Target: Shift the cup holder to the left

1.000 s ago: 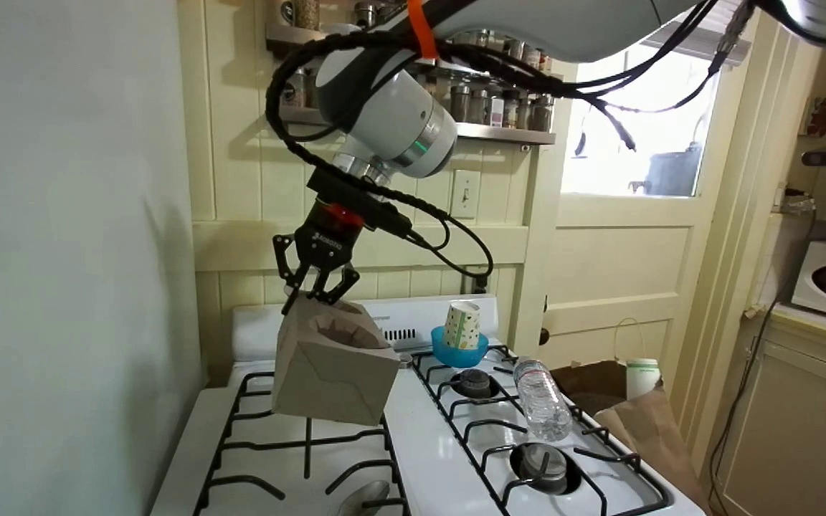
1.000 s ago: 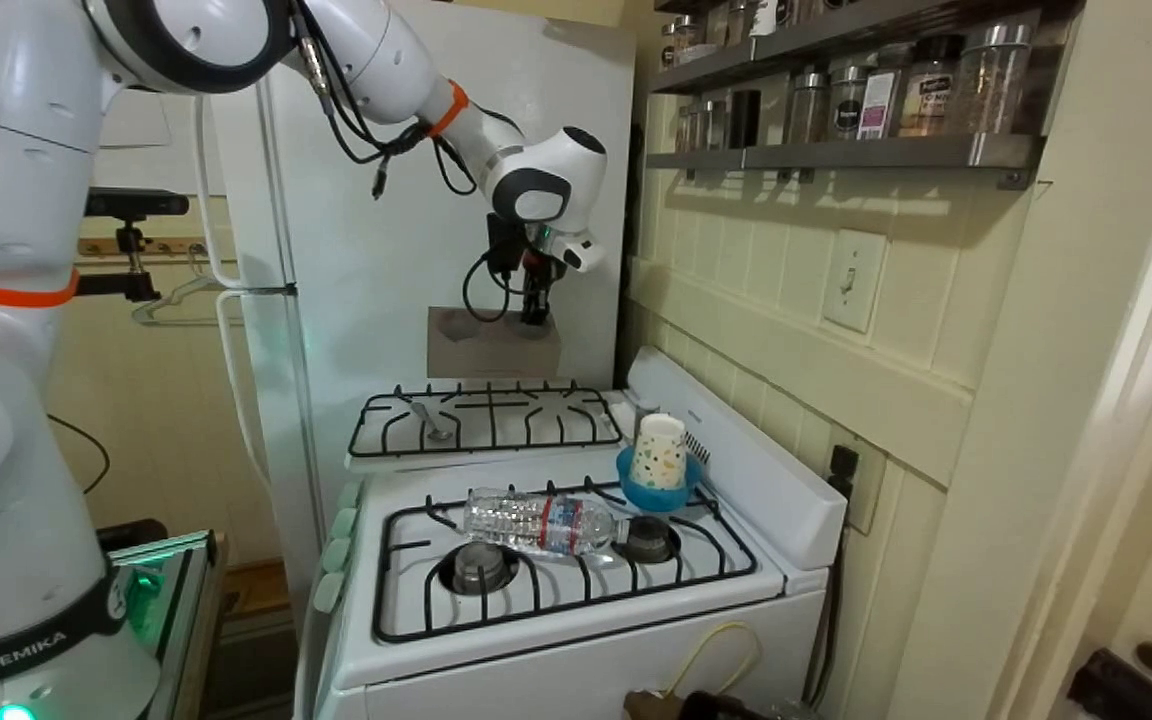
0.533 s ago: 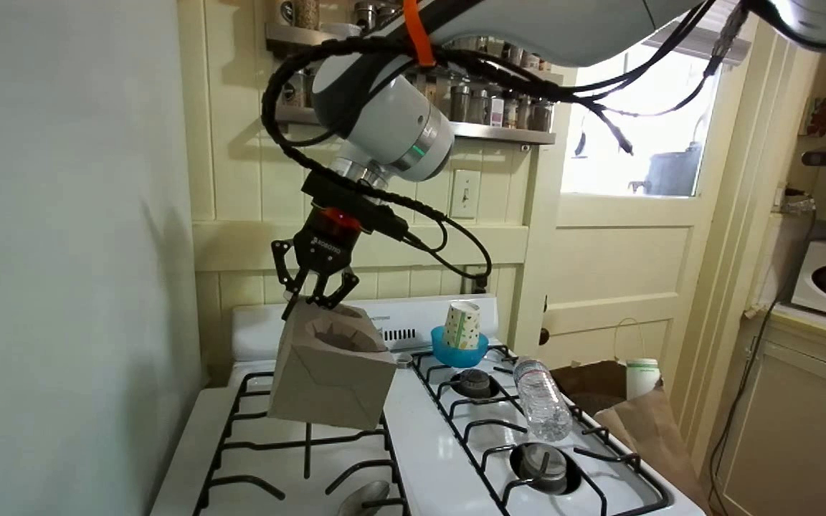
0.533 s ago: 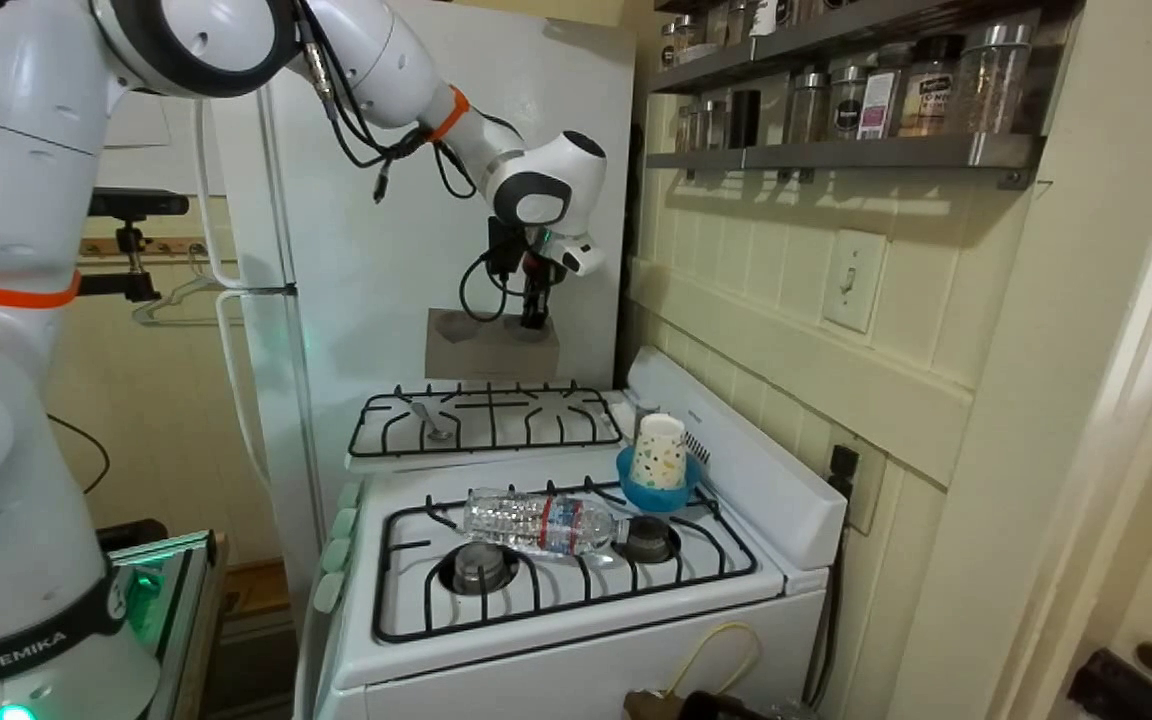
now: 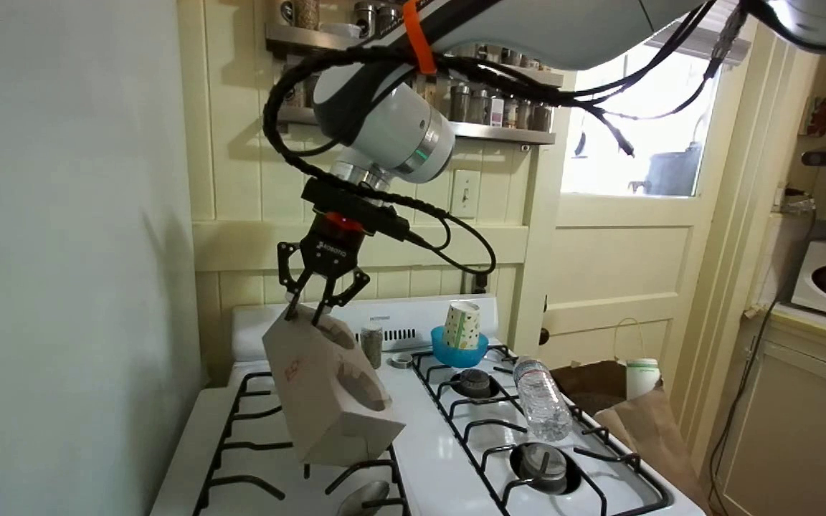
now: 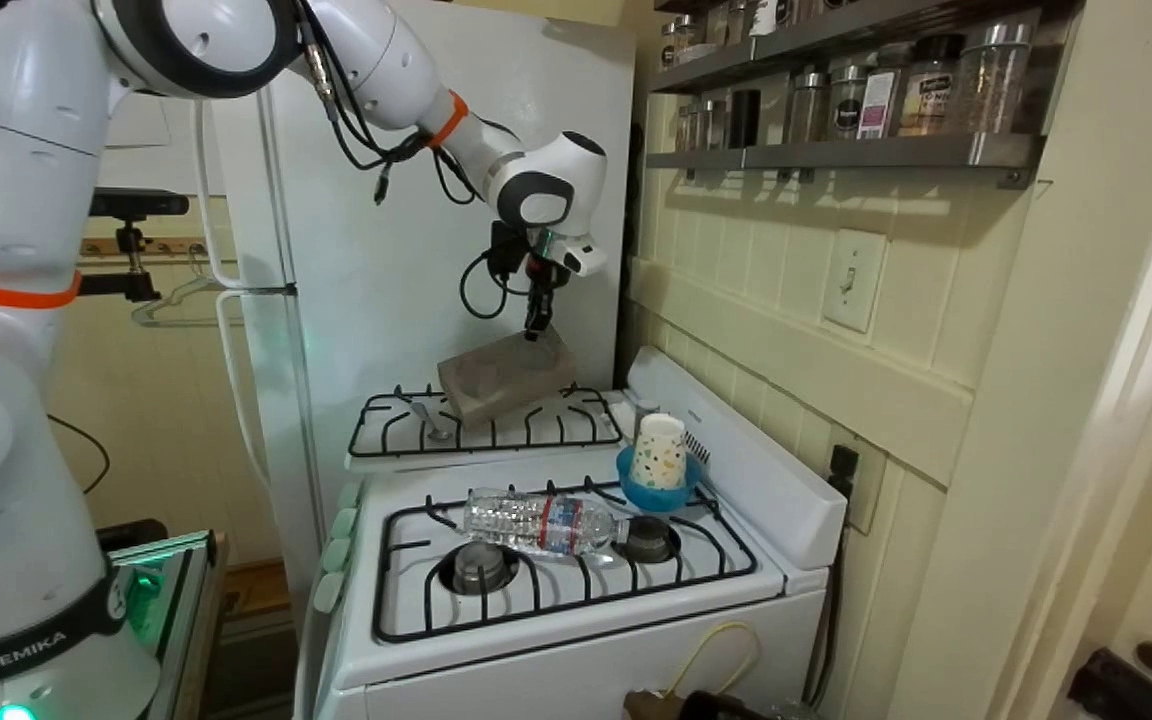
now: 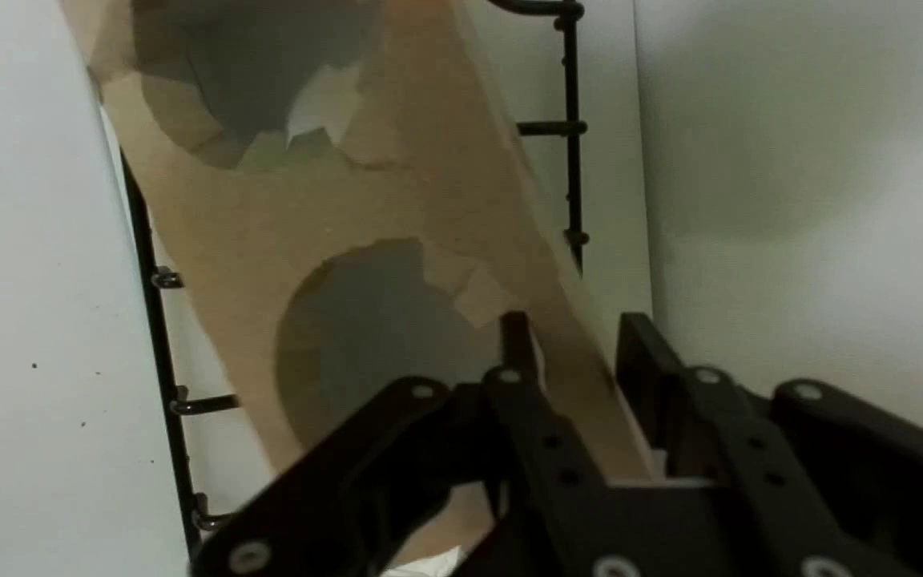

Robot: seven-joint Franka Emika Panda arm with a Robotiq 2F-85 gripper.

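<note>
The cup holder (image 5: pixel 302 387) is a beige cardboard box with two round holes in its top. It hangs tilted above the rear-side stove grate, as both exterior views show (image 6: pixel 496 382). Its far end slopes down to the grate; I cannot tell whether it touches. My gripper (image 5: pixel 304 317) is over its raised end. In the wrist view, the fingers (image 7: pixel 572 344) stand apart around the strip between a hole and the outer edge of the holder (image 7: pixel 293 200). One finger is in the hole, and a gap shows beside the other fingertip.
A wall (image 5: pixel 69 287) stands close beside the grate. A spoon (image 5: pixel 364 498) lies on it. A clear bottle (image 5: pixel 542 401) lies on the other grate, near a blue bowl (image 5: pixel 459 355) with a patterned cup (image 5: pixel 462 324). A small jar (image 5: pixel 371 345) stands at the back.
The cup holder's far end has dropped and swung, so the box now tilts steeply. The fingers look slightly further apart. The arm has barely moved.
</note>
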